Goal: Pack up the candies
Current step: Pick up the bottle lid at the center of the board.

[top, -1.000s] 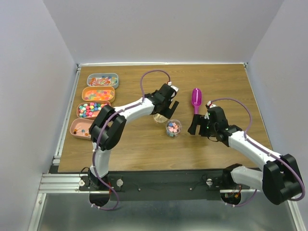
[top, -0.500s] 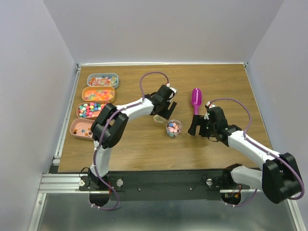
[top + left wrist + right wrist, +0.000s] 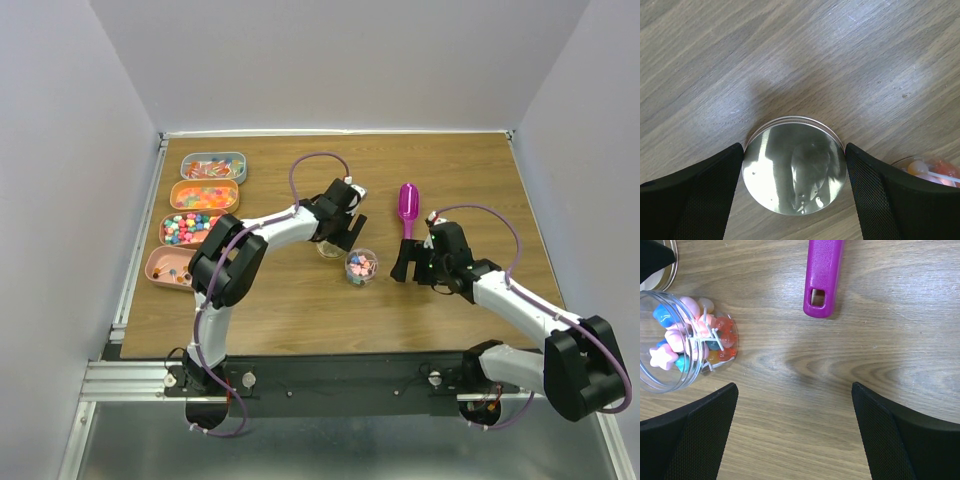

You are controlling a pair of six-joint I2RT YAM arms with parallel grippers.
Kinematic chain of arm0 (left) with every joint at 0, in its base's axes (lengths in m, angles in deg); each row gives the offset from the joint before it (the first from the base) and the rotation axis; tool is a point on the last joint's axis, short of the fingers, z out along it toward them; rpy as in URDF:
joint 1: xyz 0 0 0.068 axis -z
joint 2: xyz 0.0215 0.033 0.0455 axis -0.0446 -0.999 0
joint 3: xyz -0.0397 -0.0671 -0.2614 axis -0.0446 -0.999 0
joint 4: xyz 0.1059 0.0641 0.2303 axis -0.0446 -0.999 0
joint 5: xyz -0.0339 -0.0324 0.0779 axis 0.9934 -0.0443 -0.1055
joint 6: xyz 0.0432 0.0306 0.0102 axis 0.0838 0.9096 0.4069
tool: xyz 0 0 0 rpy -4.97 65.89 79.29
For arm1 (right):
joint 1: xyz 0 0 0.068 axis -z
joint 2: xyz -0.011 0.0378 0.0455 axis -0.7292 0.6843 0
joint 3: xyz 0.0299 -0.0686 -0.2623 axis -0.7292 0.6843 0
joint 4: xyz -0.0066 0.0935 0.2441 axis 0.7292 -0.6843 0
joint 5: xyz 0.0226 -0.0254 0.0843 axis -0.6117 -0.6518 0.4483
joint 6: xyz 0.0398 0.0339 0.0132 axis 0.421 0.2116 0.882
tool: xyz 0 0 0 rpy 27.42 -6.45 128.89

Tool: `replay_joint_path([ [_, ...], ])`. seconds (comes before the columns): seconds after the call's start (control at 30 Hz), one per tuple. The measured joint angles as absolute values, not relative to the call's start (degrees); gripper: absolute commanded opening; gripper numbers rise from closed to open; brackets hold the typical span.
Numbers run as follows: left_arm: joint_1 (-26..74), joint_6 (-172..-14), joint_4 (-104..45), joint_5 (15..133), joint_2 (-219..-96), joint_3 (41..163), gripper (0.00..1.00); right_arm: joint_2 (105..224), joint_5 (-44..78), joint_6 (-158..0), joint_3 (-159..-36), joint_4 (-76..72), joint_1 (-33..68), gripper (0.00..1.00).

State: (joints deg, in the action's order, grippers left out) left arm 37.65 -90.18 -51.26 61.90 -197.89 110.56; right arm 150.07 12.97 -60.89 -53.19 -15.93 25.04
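Note:
The candies (image 3: 360, 265) fill a small clear jar (image 3: 670, 385) at mid-table; in the right wrist view they show as pink, blue and orange pieces (image 3: 687, 337). Just left of the jar lies a round shiny lid (image 3: 794, 172), flat on the wood. My left gripper (image 3: 794, 147) has a finger touching each side of the lid's rim. From above, the left gripper (image 3: 335, 235) hides most of the lid. My right gripper (image 3: 794, 387) stands open over bare wood to the right of the jar, with nothing between its fingers.
A magenta scoop (image 3: 408, 205) lies beyond the right gripper, its handle end (image 3: 824, 275) pointing toward it. Several trays line the left edge, three with candies (image 3: 213, 167), (image 3: 205, 194), (image 3: 192, 227) and one almost bare (image 3: 170, 266).
The left gripper has narrowed slightly onto the lid's rim and its wrist has shifted a little. The right arm, jar and scoop stay where they were.

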Motion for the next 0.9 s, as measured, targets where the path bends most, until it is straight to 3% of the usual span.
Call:
replay_joint_path([
  [0.33,37.7,-90.5,-51.4,61.8,-197.9,109.6,0.98,150.4,13.0,-60.9,-53.2,-15.9,25.0,1.0],
  [0.9,37.6,-91.3,-52.2,61.1,-195.2,106.4,0.99,150.4,13.0,-60.9,-53.2,-15.9,25.0,1.0],
])
